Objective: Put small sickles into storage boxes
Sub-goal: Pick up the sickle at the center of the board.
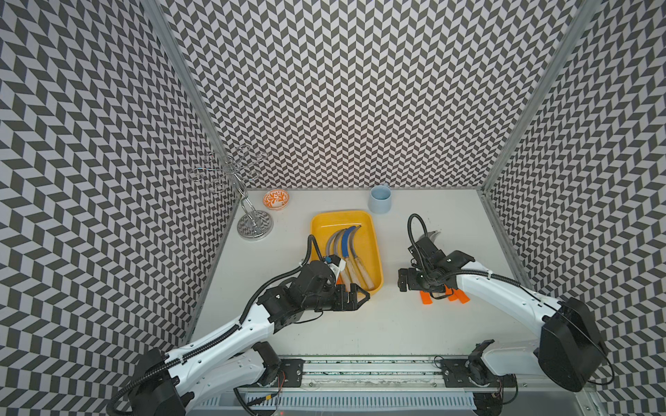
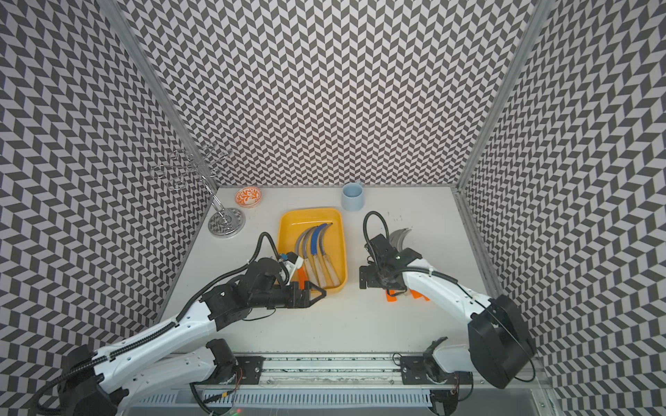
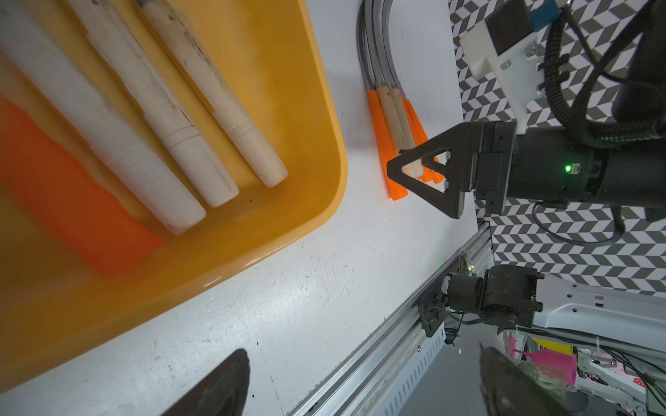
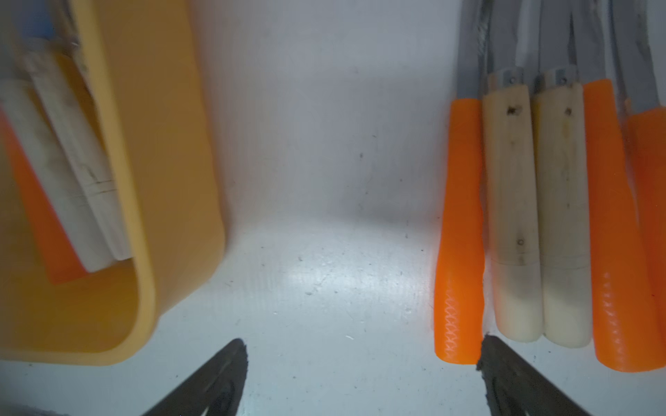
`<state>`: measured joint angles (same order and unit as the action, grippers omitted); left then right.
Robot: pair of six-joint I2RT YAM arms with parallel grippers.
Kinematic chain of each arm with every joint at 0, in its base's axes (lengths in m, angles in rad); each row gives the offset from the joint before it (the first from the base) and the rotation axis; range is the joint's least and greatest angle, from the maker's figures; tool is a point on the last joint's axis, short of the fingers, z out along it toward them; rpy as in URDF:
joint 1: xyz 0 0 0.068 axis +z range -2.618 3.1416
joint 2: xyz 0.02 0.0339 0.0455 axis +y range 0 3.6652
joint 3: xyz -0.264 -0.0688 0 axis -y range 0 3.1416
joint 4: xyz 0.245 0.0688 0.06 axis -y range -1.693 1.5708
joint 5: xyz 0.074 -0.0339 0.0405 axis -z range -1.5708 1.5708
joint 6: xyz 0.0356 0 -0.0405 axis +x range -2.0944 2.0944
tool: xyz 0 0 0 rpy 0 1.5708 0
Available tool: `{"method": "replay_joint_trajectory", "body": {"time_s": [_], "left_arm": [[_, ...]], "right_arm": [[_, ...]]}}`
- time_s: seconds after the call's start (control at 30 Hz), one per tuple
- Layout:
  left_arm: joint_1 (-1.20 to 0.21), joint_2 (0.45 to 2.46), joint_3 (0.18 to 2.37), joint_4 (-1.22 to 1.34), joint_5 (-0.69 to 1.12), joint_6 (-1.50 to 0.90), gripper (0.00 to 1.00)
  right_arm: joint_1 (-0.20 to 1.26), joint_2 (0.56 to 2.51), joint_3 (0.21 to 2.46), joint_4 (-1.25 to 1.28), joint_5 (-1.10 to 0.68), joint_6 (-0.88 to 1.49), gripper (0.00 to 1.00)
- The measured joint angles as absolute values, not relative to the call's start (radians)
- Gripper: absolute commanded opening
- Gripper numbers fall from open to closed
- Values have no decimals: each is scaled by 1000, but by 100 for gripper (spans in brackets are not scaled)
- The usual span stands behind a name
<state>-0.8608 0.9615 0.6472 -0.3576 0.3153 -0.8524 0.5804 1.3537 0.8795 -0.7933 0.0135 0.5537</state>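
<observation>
Right gripper (image 4: 362, 344) jaws spread wide, empty, over bare table (image 4: 324, 180); five loose small sickles (image 4: 511, 216) just beside, handles toward it, presumably for pinching; yellow tray (image 4: 173, 180) on its opposite side holds four; left gripper (image 3: 362, 353) likewise spread.

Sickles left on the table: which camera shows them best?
Right wrist view: the sickles fill the right third of the frame, five handles side by side, three orange, two wood; blades cut off. Left wrist view shows more blade, but small and partly covered. In both top views the right arm hides all but blade tips and orange handle ends.
</observation>
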Motion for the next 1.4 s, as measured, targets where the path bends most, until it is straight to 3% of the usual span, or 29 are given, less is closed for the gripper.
{"method": "replay_joint_trajectory", "body": {"time_s": [0.27,0.77,1.07,1.27,1.4], "left_arm": [[-957,1020,636,-296,273,-888,100],[-978,1036,636,-286,245,-890,100],[-978,1036,636,-294,239,-881,100],[-978,1036,636,-294,236,-877,100],[-978,1036,636,-294,234,-871,100]], "right_arm": [[566,1361,831,-782,30,556,96],[564,1449,814,-724,38,574,74],[564,1503,814,-715,65,587,74],[564,1527,810,-685,67,589,55],[564,1532,802,-667,64,593,47]]}}
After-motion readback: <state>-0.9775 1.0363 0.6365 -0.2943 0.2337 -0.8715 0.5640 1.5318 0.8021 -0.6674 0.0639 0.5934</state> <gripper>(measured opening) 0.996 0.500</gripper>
